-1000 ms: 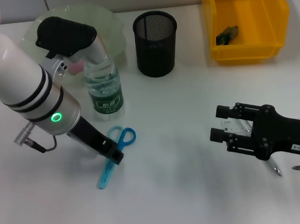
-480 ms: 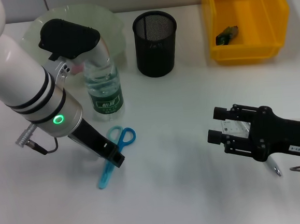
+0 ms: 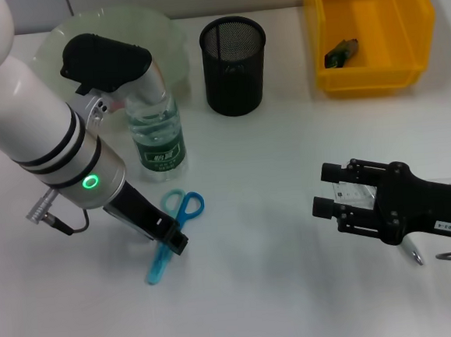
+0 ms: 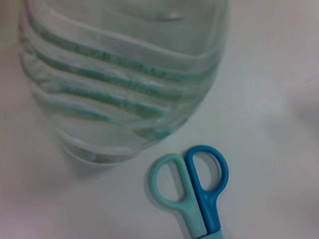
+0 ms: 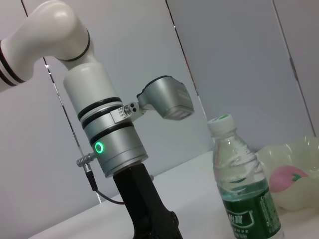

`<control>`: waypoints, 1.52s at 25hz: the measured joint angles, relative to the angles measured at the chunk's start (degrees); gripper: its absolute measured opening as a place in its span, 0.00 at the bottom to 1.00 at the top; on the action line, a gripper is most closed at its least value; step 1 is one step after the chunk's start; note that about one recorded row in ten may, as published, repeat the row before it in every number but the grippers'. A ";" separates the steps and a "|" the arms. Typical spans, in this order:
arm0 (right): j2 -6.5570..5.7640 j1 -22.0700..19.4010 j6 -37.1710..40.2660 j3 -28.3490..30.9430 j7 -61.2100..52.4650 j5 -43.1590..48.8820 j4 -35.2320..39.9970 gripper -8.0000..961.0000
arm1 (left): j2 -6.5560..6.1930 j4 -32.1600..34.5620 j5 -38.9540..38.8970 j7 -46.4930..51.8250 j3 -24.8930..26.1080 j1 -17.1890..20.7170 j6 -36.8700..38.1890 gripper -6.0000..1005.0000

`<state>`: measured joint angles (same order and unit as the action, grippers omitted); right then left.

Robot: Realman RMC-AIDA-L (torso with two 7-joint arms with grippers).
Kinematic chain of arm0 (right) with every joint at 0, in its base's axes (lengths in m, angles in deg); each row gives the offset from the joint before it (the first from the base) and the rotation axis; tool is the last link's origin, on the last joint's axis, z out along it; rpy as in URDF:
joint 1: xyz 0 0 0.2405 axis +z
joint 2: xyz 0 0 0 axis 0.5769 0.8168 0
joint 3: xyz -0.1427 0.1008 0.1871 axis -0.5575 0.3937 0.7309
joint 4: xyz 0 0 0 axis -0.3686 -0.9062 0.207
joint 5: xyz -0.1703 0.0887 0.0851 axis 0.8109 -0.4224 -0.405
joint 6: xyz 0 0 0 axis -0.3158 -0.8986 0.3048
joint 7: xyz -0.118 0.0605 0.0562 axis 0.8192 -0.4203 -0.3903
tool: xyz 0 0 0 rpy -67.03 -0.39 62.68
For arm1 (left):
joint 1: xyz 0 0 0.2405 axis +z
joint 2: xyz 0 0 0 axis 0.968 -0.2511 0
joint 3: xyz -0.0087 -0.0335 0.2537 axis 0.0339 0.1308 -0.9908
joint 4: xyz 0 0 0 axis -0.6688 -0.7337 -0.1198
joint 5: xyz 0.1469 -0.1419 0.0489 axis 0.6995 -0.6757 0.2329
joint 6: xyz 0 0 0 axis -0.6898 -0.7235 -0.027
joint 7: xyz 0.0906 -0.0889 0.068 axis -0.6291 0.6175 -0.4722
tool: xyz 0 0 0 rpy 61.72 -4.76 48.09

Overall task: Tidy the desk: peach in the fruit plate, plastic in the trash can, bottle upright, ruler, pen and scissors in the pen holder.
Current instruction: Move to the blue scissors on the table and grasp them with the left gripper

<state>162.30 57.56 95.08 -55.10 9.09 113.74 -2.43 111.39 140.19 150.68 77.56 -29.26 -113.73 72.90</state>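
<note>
Blue scissors (image 3: 173, 223) under left claw (image 3: 168, 239), right claw (image 3: 329, 188) open, empty

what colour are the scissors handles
Two-tone: one loop light teal, the other darker blue. The scissors show best in the left wrist view.

Scissors (image 3: 175, 228) blue and teal; bottle (image 3: 157, 139) green label; bin (image 3: 371, 28) yellow; holder (image 3: 234, 55) black mesh

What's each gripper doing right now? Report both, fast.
Left gripper: down at the scissors on the table beside the bottle; grip state cannot be told.
Right gripper: open, holding nothing, raised over the table.
</note>
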 joint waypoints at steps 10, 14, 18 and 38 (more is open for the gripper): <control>0.00 -0.15 0.00 0.10 0.00 -0.14 0.00 0.66 | 0.02 -0.52 -0.01 0.01 -0.08 -0.60 -0.27 0.49; 0.00 -0.07 -0.02 0.33 -0.01 -0.14 0.00 0.67 | 0.02 -0.87 -0.01 0.02 -0.09 -1.06 -0.52 0.49; 0.00 0.03 -0.04 0.37 -0.01 -0.14 0.00 0.67 | 0.02 -1.75 -0.01 0.02 -0.09 -1.65 -1.01 0.49; 0.01 -0.06 -0.83 0.61 -0.01 -0.14 0.00 0.67 | 0.02 -3.56 -0.57 -0.17 -0.08 -3.15 -1.90 0.48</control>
<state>162.31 57.50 94.25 -54.49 9.08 113.60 -2.43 111.41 136.64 150.11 77.40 -29.35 -116.87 71.00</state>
